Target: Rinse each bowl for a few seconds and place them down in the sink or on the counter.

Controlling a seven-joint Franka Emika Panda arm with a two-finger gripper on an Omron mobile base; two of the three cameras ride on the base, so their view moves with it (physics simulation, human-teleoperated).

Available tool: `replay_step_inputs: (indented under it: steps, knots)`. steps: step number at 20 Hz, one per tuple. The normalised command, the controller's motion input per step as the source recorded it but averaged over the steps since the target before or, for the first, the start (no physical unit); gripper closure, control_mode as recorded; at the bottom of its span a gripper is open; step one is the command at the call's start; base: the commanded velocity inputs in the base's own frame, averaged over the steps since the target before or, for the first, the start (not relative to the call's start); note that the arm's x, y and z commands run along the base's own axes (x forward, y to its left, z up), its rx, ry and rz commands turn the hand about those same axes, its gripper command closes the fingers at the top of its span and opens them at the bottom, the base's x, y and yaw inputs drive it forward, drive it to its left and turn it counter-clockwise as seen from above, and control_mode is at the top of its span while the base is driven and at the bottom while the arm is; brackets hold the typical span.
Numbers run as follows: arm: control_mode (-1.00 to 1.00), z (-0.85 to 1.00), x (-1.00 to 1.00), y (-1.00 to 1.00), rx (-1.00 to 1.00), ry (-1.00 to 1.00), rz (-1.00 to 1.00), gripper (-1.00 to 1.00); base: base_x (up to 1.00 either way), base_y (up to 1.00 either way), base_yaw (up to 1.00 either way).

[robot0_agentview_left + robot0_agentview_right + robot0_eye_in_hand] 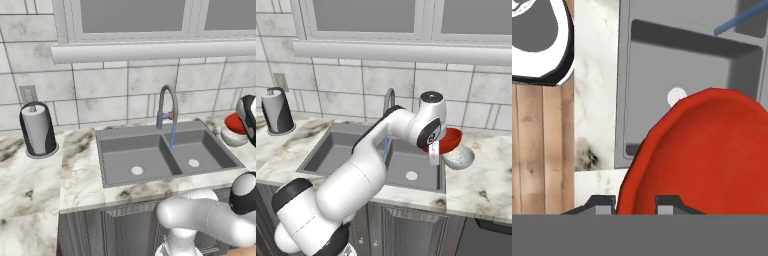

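Jaws grip red bowl (702,150) — over sink (687,55).

red bowl (704,155) btwn hand (635,202) fingertips, over sink (662,65)

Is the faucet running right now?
On: a blue stream falls from the faucet spout into the sink.

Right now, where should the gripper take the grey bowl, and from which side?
Probably by the rim of the grey bowl, coming from above on its right side. It sits upright on the counter with its mouth open upward, and the red bowl crowds its left edge.
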Motion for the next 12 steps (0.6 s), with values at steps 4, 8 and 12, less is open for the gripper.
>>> replay_step_inputs:
  steps: [4,8,12]
  knots:
    - [-1.00,-0.02,0.03,0.36,0.05,0.03,0.09,1.00,0.00,0.00,0.00]
    - [-1.00,-0.05,0.05,0.34,0.05,0.02,0.09,1.00,0.00,0.00,0.00]
    - [-1.00,-0.11,0.02,0.34,0.02,0.01,0.09,1.00,0.00,0.00,0.00]
